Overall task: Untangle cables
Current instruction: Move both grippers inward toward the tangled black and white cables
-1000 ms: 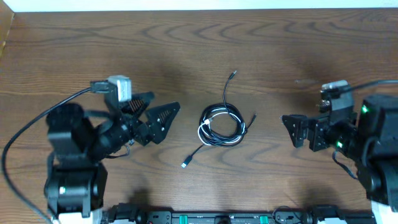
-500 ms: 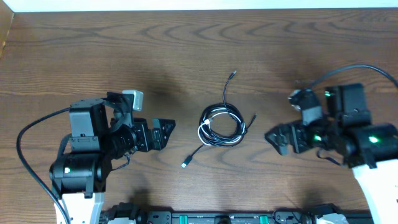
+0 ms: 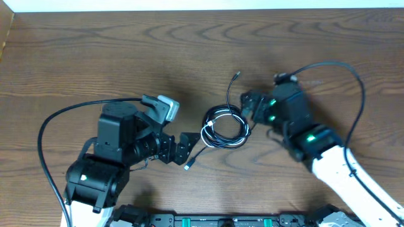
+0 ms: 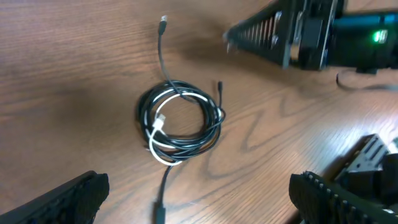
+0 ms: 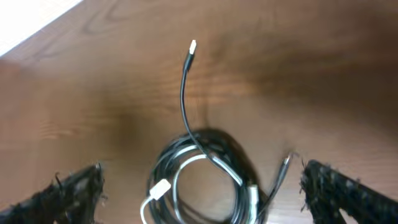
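Cables (image 3: 224, 127), thin black cords coiled with one white, are lying untouched on the brown wooden table (image 3: 126, 50). The black left gripper (image 3: 183, 145) and right gripper (image 3: 248, 107) are flanking them, fingers spread and holding nothing. This looks like the approach stage, and I judge the next move is calling for a pinch on one loose plug end (image 3: 237, 75)

stretching out as a dark brown wood-grain table (image 3: 76, 57), bearing the cables (image 3: 224, 128) near its middle. lying flat on the wood in a loose round coil, mostly black cords winding together with a white cable (image 3: 204, 132). trailing one black end toward the far edge, finishing in a far plug (image 3: 237, 74); sending another toward the near edge, ending in a near plug (image 3: 188, 167); poking a short end (image 3: 257, 118) out just beside the coil's right side.
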Controlling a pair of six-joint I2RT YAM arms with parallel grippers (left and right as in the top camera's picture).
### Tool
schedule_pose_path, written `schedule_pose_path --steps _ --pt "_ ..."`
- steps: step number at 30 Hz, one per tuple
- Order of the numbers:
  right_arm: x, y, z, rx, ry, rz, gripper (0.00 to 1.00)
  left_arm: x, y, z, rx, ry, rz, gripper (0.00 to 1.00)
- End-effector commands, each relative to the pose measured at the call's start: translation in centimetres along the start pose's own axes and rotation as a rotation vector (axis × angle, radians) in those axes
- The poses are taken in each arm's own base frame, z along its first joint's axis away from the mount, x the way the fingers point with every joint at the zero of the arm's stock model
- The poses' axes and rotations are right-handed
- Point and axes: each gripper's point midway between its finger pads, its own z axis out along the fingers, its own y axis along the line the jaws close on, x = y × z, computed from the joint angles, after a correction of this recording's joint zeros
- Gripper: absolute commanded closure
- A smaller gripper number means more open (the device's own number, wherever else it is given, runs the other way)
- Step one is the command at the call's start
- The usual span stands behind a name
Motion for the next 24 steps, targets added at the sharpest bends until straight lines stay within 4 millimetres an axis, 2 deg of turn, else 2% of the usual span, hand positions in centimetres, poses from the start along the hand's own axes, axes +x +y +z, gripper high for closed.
schedule_pose_path --steps 1,3,6,9,10,14,16,18,19,20,21,24 --pt "2.4 -3.3 0.8 0.176 -0.043 0.097 0.01 -0.4 1.5 -0.2 -0.115 -0.013 0.028 0.02" --pt "4.6 -5.6 1.0 0.248 0.023 0.021 0.01 -0.5 1.9 -0.2 -0.140 -0.014 0.028 0.02" --pt "7.0 -8.4 0.7 0.329 0.121 -0.137 0.10 -0.5 2.0 0.0 -0.141 -0.010 0.026 0.02" --pt "8.4 -9.9 0.1 0.377 0.200 -0.265 0.12 -0.5 2.1 0.1 -0.142 -0.004 0.023 0.02" --pt "8.4 -10.0 0.1 0.378 0.211 -0.297 0.16 -0.5 2.2 0.2 -0.142 -0.001 0.022 0.02" --pt "8.3 -9.2 0.4 0.337 0.203 -0.307 0.20 -0.3 2.4 0.7 -0.142 0.016 0.016 0.11" --pt "8.1 -7.5 1.0 0.264 0.182 -0.216 0.21 0.0 2.6 1.0 -0.143 0.036 0.007 0.13" --pt "7.7 -5.2 1.6 0.172 0.151 -0.053 0.32 0.2 2.7 1.4 -0.143 0.052 0.001 0.13" --pt "7.5 -4.4 1.8 0.146 0.132 0.017 0.31 0.2 2.7 1.5 -0.137 0.055 0.000 0.13" --pt "7.1 -3.9 2.0 0.139 0.102 0.084 0.25 0.1 2.5 1.5 -0.128 0.052 0.001 0.14" --pt "6.9 -4.0 2.2 0.156 0.069 0.161 0.21 -0.1 2.4 1.5 -0.123 0.045 0.004 0.16" --pt "7.2 -4.7 2.9 0.214 0.022 0.273 0.19 -0.7 2.3 1.4 -0.121 0.015 0.016 0.18"
